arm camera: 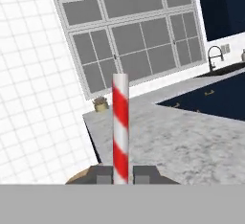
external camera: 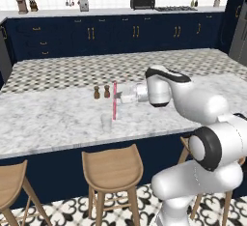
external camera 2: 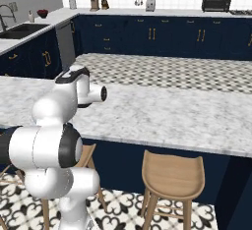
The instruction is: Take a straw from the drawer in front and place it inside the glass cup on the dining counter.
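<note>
Gripper [arm camera: 121,174] clamped on the straw [arm camera: 120,122], held upright over the dining counter [external camera: 53,119]. In left base view the straw [external camera: 114,99] hangs just beside the glass cup [external camera: 106,122], behind and to its right. Step in hand looks like lining up for insertion. Next: shift tip over rim, then lower. Brown shakers [external camera: 102,92] stand near, so keep clear; counter edge lies close w/ open room on left.

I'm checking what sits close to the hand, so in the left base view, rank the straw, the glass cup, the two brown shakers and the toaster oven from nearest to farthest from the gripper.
1. straw: held upright in the gripper.
2. brown shakers: just left of it on the dining counter.
3. glass cup: lower and in front, below the straw's tip.
4. toaster oven: far back counter.
</note>
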Tool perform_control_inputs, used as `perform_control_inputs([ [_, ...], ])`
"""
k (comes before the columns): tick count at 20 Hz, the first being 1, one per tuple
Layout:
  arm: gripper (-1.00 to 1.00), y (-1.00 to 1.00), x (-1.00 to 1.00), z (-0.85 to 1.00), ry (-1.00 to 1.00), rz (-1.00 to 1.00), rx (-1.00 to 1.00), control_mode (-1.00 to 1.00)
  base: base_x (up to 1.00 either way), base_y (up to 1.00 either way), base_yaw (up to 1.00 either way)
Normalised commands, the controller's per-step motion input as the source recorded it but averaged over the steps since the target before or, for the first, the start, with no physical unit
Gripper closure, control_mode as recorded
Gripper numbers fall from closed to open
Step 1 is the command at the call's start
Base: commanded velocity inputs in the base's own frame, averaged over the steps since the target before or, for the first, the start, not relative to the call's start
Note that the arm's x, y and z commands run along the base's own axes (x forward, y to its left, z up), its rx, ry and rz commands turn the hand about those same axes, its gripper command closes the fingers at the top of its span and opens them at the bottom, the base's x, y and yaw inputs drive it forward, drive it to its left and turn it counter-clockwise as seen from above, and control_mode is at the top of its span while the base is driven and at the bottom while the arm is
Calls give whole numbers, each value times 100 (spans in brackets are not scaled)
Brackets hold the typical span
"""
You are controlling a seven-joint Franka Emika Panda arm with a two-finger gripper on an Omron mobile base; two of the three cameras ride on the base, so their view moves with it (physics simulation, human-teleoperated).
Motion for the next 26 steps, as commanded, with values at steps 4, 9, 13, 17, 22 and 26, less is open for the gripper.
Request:
perform_control_inputs([
  [4, 100, 36, 38, -4, -17, 24, 0, -100, 0, 0, 0],
  [9, 100, 14, 37, -1, -19, 14, 0, -100, 0, 0, 0],
  [13, 100, 2, 17, -36, -7, 6, 0, -100, 0, 0, 0],
  [17, 100, 10, 14, -38, 0, 1, 0, -100, 0, 0, 0],
  [22, 100, 17, 39, -10, -3, 0, 0, -100, 0, 0, 0],
  [26, 100, 13, 45, -10, -1, 0, 0, -100, 0, 0, 0],
])
